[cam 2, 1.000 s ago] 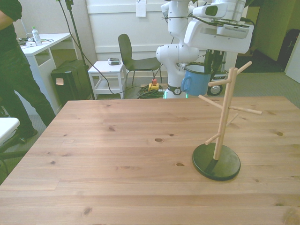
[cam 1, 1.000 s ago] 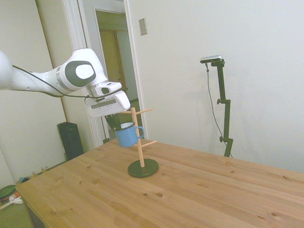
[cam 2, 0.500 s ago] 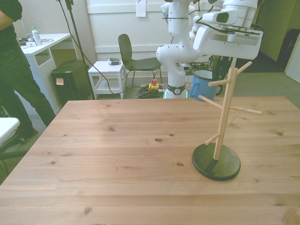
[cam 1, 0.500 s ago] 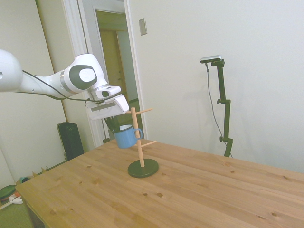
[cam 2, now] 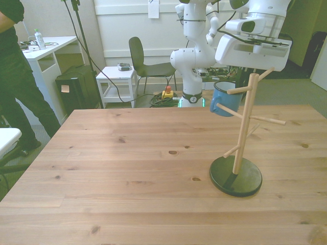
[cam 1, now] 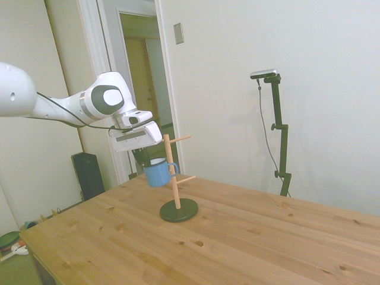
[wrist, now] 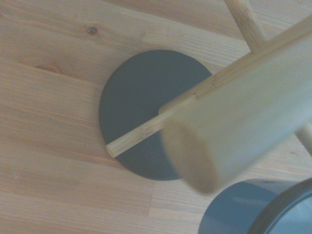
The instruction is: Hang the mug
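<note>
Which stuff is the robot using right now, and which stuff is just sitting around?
Using:
- the mug
- the wooden mug tree, with pegs to hang it on
- the gripper, holding the mug

Just sitting around:
- the chair
- the small white side table
- the white desk

Hidden and cut-off parts

The gripper (cam 2: 229, 76) sits tucked under the wrist housing, closed on the mug. In the wrist view the mug (wrist: 258, 208) is cut by the frame, and the rack's post (wrist: 234, 136) is a close blur. The person (cam 2: 18, 76) is cut off at the front view's left.
</note>
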`<state>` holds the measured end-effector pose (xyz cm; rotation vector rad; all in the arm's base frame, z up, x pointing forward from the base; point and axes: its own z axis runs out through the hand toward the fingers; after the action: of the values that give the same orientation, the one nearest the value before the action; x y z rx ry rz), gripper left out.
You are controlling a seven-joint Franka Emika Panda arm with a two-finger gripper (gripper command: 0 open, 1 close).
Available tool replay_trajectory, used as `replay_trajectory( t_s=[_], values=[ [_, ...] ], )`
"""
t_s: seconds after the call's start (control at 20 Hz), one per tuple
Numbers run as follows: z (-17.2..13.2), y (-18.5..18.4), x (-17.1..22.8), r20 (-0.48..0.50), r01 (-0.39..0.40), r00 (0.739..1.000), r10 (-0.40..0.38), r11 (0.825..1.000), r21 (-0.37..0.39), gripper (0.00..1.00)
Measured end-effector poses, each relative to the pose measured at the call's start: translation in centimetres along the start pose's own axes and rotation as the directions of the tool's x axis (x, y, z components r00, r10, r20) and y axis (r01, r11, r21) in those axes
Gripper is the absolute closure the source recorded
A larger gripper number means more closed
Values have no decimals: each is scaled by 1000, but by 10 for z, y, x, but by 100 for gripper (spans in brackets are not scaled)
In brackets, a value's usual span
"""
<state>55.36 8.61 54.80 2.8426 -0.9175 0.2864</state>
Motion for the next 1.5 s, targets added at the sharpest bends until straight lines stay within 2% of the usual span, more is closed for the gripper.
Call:
replay_trajectory(
  t_s=[0.9, 0.95, 1.5],
  values=[
    [21, -22, 8, 13, -14, 1000, 14, 1000, -4, 100],
    [22, -23, 8, 9, -17, 1000, 17, 1000, -9, 0],
    [21, -22, 5, -4, -21, 1000, 21, 1000, -17, 0]
  ],
)
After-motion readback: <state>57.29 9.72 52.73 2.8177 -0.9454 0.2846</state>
